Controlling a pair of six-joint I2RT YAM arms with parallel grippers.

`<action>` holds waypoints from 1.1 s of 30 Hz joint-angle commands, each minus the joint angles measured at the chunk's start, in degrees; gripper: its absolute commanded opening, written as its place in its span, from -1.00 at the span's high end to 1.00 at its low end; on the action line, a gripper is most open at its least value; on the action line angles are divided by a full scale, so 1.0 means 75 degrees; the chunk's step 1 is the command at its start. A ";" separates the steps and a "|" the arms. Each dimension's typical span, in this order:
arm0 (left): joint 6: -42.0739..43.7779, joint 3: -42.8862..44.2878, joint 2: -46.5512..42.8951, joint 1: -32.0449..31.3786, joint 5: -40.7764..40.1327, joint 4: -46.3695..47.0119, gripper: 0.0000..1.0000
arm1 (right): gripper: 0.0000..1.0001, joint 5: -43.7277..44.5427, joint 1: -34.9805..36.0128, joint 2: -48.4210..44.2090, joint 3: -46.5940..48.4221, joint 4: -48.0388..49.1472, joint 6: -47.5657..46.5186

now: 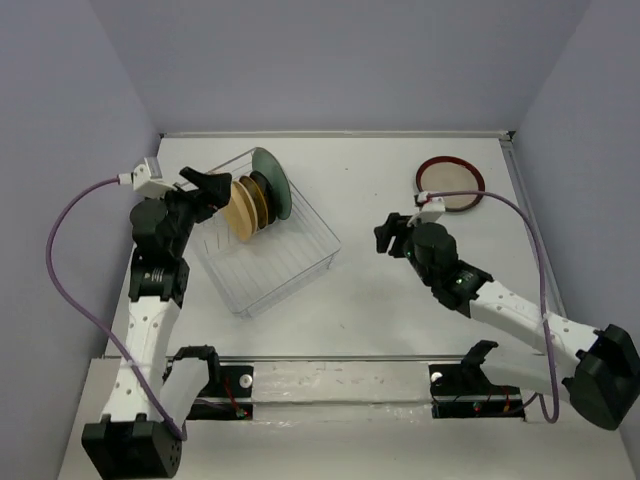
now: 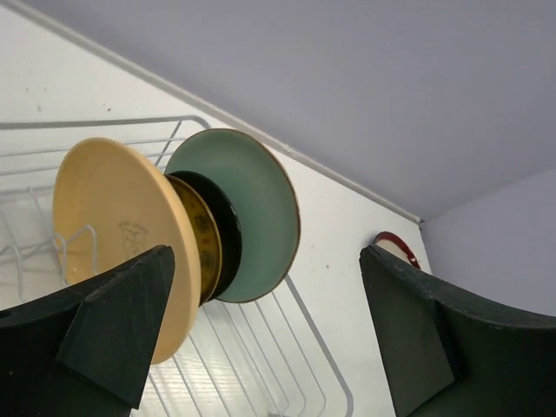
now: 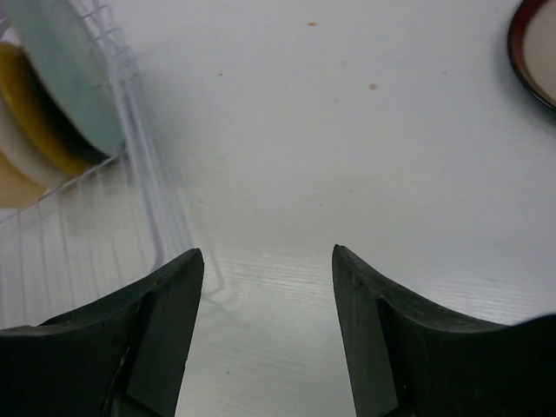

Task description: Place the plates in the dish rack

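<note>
Several plates (image 1: 258,200) stand upright in dish rack (image 1: 275,272). Red-rimmed plate (image 1: 450,185) lies on table (image 1: 380,300), not yet loaded. Left gripper (image 1: 213,185) and right gripper (image 1: 386,236) both spread, empty.

You get bright, even, diffuse light with only faint soft shadows on the white table (image 1: 380,200), while in your right wrist view the dark fingers (image 3: 130,347) look soft-edged and the dish rack (image 3: 148,191) wires blur.

Left arm (image 1: 148,325) and right arm (image 1: 515,318): white links, black joint housings (image 1: 160,228), black base blocks (image 1: 135,448). Purple cable (image 1: 52,255) from each wrist to base. White camera mounts (image 1: 147,178) at wrists. Pincer fingers (image 3: 130,347) matte black, wedge-shaped, flat inner faces.
</note>
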 commanded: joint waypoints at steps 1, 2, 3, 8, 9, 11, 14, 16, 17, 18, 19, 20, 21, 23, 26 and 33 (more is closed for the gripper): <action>0.0666 -0.0653 -0.1354 -0.0089 0.0512 -0.0004 -0.98 | -0.32 -0.1180 -0.2038 -0.0176 -0.0218 -0.0453 0.1494; 0.0772 -0.0782 -0.1577 -0.0077 0.0687 -0.0074 -0.98 | -0.34 -0.1845 -0.2483 -0.0129 -0.0230 -0.0488 0.1948; 0.1063 -0.0969 -0.1765 -0.0089 0.0781 -0.0180 -0.98 | -0.35 -0.2153 -0.3335 -0.0001 -0.0253 -0.0488 0.2208; 0.2014 -0.1263 -0.2855 -0.0813 0.0830 -0.1140 -0.98 | -0.41 -0.3187 -0.5274 0.0655 -0.0113 -0.0407 0.3416; 0.2212 -0.1333 -0.3065 -0.1163 0.0760 -0.1292 -0.98 | -0.42 -0.3257 -0.5521 0.0889 -0.0067 -0.0302 0.3569; 0.2273 -0.1439 -0.3207 -0.1377 0.0607 -0.1364 -0.98 | -0.42 -0.3293 -0.6291 0.1171 0.0004 -0.0149 0.3792; 0.2296 -0.1428 -0.3290 -0.1472 0.0782 -0.1306 -0.98 | -0.43 -0.3446 -0.7360 0.1943 0.0214 0.0062 0.4366; 0.2331 -0.1381 -0.3290 -0.1530 0.0759 -0.1341 -0.98 | -0.43 -0.3306 -0.7783 0.2644 0.0495 0.0086 0.4554; 0.2331 -0.1381 -0.3302 -0.1553 0.0771 -0.1341 -0.98 | -0.43 -0.3305 -0.7959 0.2649 0.0601 0.0086 0.4554; 0.2343 -0.1369 -0.3313 -0.1588 0.0782 -0.1352 -0.98 | -0.43 -0.3374 -0.8262 0.3136 0.0718 0.0109 0.4601; 0.2355 -0.1369 -0.3325 -0.1635 0.0782 -0.1387 -0.98 | -0.43 -0.3422 -0.8346 0.3385 0.1021 0.0109 0.4567; 0.2355 -0.1369 -0.3337 -0.1717 0.0782 -0.1411 -0.98 | -0.43 -0.3399 -0.8347 0.3607 0.1186 0.0132 0.4497; 0.2366 -0.1369 -0.3337 -0.1752 0.0782 -0.1423 -0.98 | -0.43 -0.3399 -0.8417 0.4062 0.1373 0.0133 0.4333; 0.2378 -0.1369 -0.3337 -0.1869 0.0782 -0.1434 -0.98 | -0.43 -0.3480 -0.8418 0.4719 0.1913 0.0133 0.4099; 0.2402 -0.1357 -0.3278 -0.1987 0.0806 -0.1458 -0.98 | -0.43 -0.3516 -0.8418 0.5377 0.2499 0.0133 0.3969; 0.2425 -0.1310 -0.3161 -0.2128 0.0794 -0.1470 -0.98 | -0.28 -0.4510 -0.8418 0.6995 0.3425 0.0133 0.4085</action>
